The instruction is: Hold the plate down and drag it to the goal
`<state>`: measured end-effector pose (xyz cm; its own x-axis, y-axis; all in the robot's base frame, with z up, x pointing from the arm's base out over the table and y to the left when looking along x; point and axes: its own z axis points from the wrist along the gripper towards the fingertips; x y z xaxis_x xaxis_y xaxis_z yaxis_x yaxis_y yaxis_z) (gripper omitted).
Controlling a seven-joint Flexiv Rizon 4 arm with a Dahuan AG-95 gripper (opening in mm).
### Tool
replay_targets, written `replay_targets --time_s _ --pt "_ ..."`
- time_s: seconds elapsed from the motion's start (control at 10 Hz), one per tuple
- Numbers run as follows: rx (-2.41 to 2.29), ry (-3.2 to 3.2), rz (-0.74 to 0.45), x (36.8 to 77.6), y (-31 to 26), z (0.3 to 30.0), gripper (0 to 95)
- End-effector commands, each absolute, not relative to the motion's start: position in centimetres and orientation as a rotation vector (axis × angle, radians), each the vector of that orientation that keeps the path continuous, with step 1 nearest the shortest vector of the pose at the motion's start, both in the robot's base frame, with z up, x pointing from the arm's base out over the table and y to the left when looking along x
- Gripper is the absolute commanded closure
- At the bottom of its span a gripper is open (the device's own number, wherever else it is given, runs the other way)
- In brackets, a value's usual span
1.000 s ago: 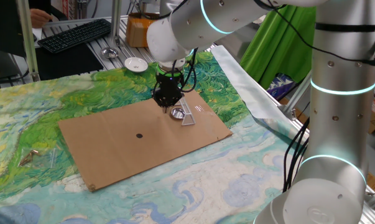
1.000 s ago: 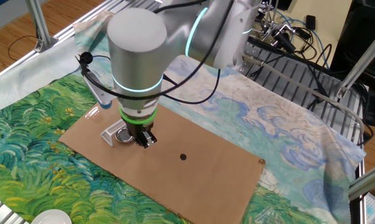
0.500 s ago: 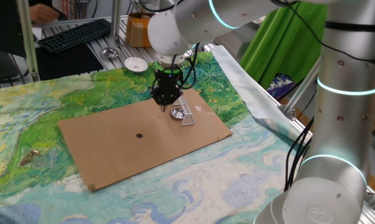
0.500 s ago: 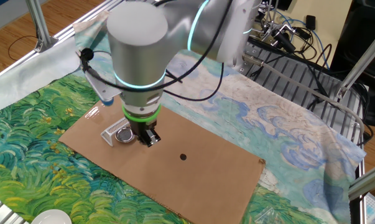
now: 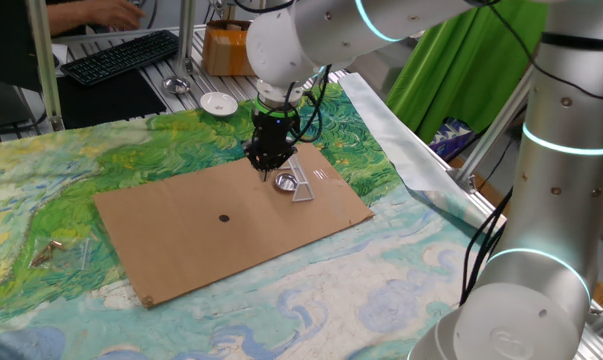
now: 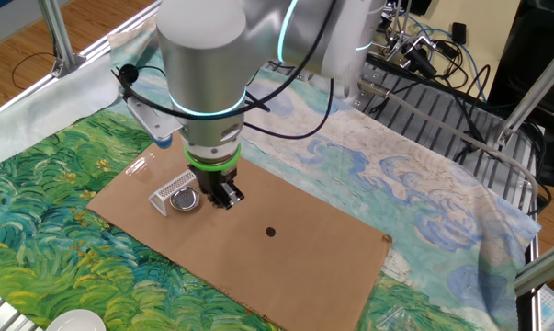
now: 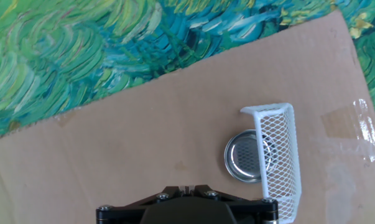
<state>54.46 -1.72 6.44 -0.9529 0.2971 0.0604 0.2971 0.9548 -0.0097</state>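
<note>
Plate [image 7: 247, 155] first: it is lying flat on the cardboard sheet [image 5: 181, 235], its rim tucked against the goal [image 7: 278, 155], a whitish mesh wedge frame standing right beside it. In the hand view part of the dish is sitting behind the mesh wall, so the two are overlapping there; whether metal is touching plastic I cannot tell.

Starting at the jaws: the gripper [image 6: 223, 195] is hanging just beside the plate [image 6: 185, 199], its tip over bare cardboard and holding nothing. The fingers are pressed together, and both fixed views are giving a dark lump at the tip.

In one fixed view the gripper [image 5: 266, 160] is sitting just up-left of the plate [image 5: 284, 181] and the goal [image 5: 302, 188]. Further out on the sheet a small black dot [image 5: 224, 217] is lying well apart from them. The cardboard is resting on a swirly green and blue painted cloth [image 5: 41, 190]. On the cloth's edge a white saucer [image 5: 218, 103] is sitting, with a keyboard [image 5: 121, 53] further back.
</note>
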Motion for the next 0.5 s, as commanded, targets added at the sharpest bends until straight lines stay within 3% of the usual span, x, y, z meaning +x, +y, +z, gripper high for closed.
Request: replay_targets --time_s 0.1,0.5 --pt "-0.469 -3.044 0.007 54.3 -1.62 6.55 95.0" --pt "-0.482 -3.033 0.013 54.11 -1.55 6.69 95.0"
